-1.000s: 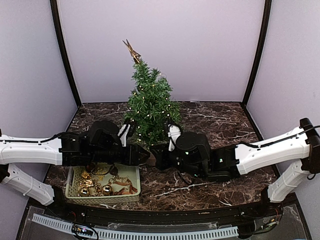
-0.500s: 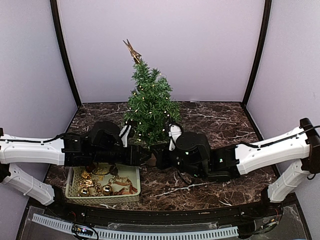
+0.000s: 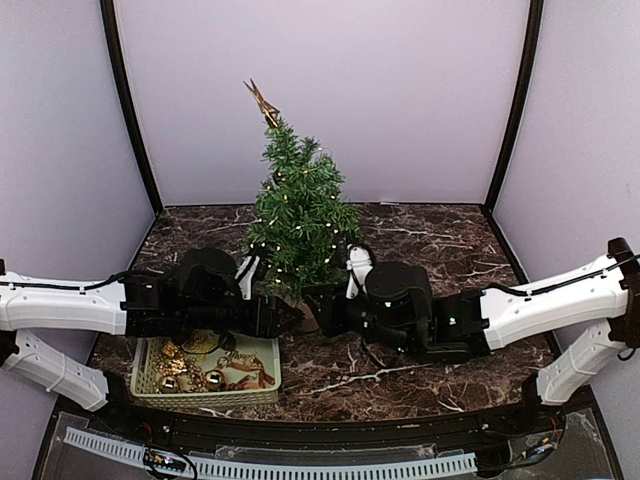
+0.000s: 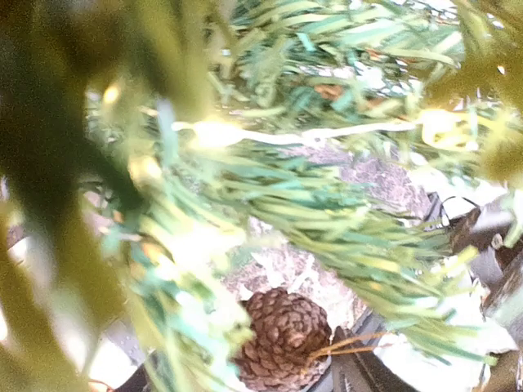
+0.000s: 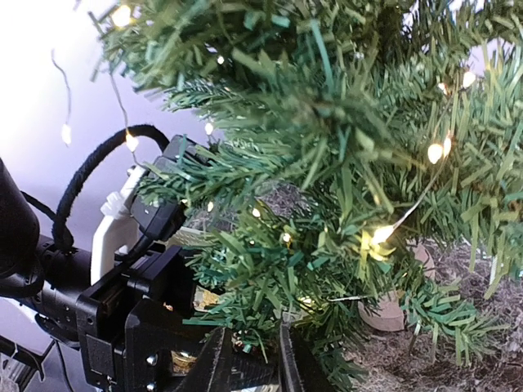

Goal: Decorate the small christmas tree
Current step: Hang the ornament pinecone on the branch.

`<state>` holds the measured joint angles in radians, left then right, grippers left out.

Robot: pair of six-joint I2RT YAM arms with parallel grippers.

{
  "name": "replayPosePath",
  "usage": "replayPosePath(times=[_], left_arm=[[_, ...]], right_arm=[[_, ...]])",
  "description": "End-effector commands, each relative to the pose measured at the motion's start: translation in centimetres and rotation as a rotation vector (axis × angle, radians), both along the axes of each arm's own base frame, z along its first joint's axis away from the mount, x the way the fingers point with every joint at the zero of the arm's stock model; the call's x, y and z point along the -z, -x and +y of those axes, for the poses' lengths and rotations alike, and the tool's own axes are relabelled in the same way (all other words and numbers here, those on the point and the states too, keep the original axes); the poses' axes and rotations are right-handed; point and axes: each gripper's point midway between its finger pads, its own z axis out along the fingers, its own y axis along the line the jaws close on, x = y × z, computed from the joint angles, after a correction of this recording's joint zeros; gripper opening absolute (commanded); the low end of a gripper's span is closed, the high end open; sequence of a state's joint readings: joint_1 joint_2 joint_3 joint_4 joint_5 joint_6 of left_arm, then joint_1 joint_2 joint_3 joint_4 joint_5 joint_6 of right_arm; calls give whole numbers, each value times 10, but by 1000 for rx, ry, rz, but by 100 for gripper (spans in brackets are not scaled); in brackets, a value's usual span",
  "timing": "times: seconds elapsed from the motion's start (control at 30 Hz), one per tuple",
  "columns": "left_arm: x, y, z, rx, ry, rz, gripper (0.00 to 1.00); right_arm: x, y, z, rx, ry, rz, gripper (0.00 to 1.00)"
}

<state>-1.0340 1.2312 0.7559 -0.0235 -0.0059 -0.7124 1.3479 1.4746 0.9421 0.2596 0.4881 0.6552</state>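
Your left gripper stood part open; your right gripper stood barely parted, empty, under the small christmas tree.

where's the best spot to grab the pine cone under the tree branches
Probably its tan twine loop, which sticks out to the right of the pine cone in the left wrist view. Come from below on that side: the branches of the tree crowd it above, and the scaly round body offers no flat faces.
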Motion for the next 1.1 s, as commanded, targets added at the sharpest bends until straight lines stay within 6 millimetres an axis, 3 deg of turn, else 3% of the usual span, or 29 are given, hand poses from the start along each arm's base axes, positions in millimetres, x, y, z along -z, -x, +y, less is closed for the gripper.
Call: replayPosePath(times=[0.0,0.2,0.37,0.6,0.83,0.93,1.07], left_arm=[[-7,11,4,65,11,-18,63],[-18,24,10,143,12,-52,68],[-21,33,20,163,-7,-45,68],[-29,42,36,163,-13,-24,68],[-28,38,73,30,-9,54,62],[-32,22,89,-49,63,74,59],[-32,-3,94,-104,135,100,54]], right_arm=[[-25,5,-2,-18,-81,-31,21],[-35,9,-5,-47,-120,-48,28],[-44,20,-7,-112,-132,-66,40],[-52,33,-26,-168,-151,-75,55],[-58,15,-80,-6,-112,-88,61],[-55,-3,-106,67,-117,-66,61],[-39,-33,-136,142,-145,-5,60]])
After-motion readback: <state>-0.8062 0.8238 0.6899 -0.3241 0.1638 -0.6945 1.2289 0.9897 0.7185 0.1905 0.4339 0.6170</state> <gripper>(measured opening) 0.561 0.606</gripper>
